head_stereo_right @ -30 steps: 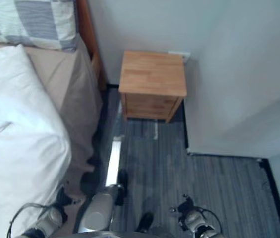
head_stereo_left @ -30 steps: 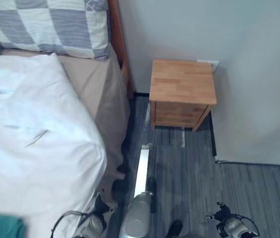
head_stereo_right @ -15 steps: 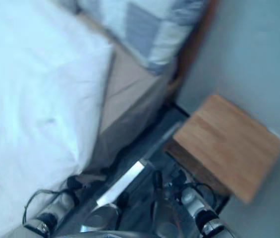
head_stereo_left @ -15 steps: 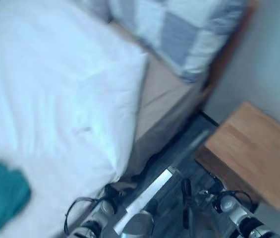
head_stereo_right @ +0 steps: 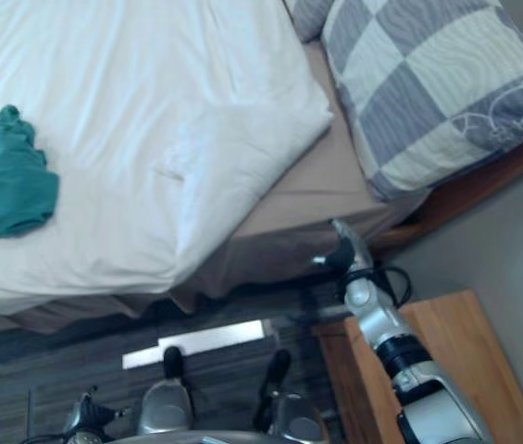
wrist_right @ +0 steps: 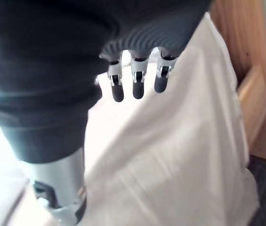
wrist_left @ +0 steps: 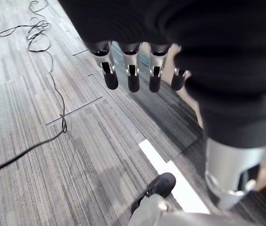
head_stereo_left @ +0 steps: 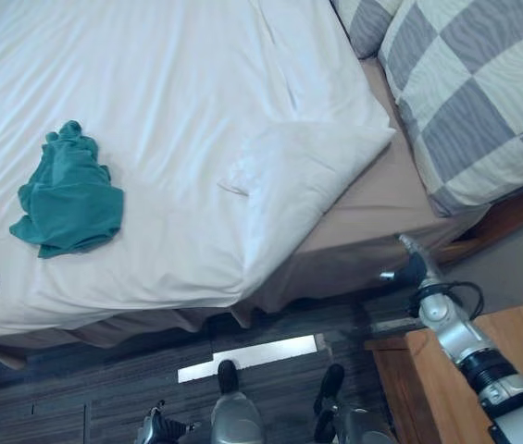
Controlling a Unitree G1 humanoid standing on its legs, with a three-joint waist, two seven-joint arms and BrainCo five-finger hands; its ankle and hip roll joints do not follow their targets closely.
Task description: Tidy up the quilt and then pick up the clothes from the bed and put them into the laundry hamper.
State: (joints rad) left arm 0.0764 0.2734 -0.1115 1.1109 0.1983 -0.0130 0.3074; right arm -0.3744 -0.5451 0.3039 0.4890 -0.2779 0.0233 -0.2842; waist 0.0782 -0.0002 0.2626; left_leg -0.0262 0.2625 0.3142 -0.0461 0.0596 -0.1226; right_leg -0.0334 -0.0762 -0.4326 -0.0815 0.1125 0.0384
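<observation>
Right hand, fingers relaxed and empty, rises beside the white quilt's folded-back corner (likely to flatten it); teal garment waits farther across the quilt.

- Soft, even daylight falls across the white quilt, nearly washing it out.
- Deep shadow sits under the bed's edge.
- Right wrist view: bed skirt blurred, glaring.

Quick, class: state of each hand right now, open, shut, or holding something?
Left hand: open, fingers straight, holding nothing, hanging above the floor.
Right hand: open, fingers straight, holding nothing, by the bed's beige sheet.
</observation>
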